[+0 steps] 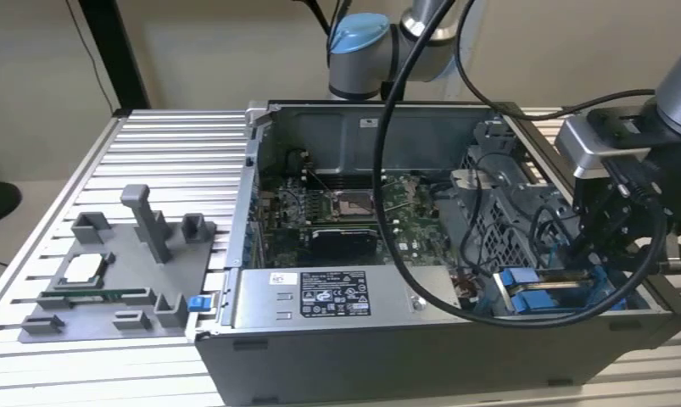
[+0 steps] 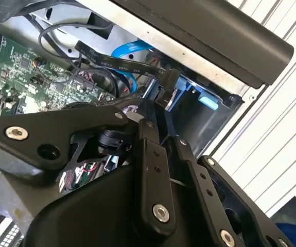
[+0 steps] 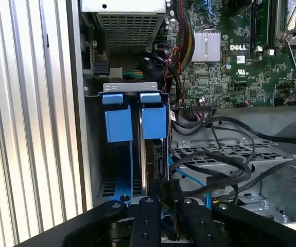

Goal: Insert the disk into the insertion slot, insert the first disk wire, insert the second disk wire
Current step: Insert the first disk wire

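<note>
The gripper (image 3: 168, 194) is close to the disk (image 3: 154, 123), seated edge-on in the blue-railed insertion slot (image 3: 129, 87) beside black cables (image 3: 225, 164).

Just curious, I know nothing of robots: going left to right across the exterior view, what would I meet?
A grey parts holder → labelled power-supply box → blue-railed insertion slot → the claw.

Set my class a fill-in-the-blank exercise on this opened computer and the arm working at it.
1. In the first wrist view, the insertion slot bears ____ blue tabs side by side.
2. In the exterior view, the gripper is at the exterior view's ____ end of the computer case.
3. The grey fixture lies on the table, to the exterior view's ____ of the case.
Missing words: two; right; left.
</note>
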You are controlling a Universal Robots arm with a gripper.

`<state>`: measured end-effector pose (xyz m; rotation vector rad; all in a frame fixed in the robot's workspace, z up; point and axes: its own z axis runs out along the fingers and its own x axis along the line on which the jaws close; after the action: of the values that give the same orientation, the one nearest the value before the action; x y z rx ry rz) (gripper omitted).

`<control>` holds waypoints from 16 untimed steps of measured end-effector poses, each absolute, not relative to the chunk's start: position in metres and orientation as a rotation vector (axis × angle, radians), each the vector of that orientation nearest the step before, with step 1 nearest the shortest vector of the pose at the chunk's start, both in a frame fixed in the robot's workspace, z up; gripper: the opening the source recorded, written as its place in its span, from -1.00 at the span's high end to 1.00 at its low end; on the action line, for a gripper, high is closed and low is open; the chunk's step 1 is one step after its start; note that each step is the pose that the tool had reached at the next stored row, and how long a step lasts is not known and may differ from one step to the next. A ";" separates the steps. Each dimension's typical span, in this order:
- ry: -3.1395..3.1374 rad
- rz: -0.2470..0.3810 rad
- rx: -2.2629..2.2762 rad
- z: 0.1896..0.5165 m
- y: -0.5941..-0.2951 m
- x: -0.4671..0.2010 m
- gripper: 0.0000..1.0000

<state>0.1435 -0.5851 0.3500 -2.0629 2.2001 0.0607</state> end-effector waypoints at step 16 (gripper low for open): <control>2.160 0.052 -2.094 0.343 -0.583 0.147 1.00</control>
<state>0.1468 -0.5827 0.3425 -2.0937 2.1602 0.0518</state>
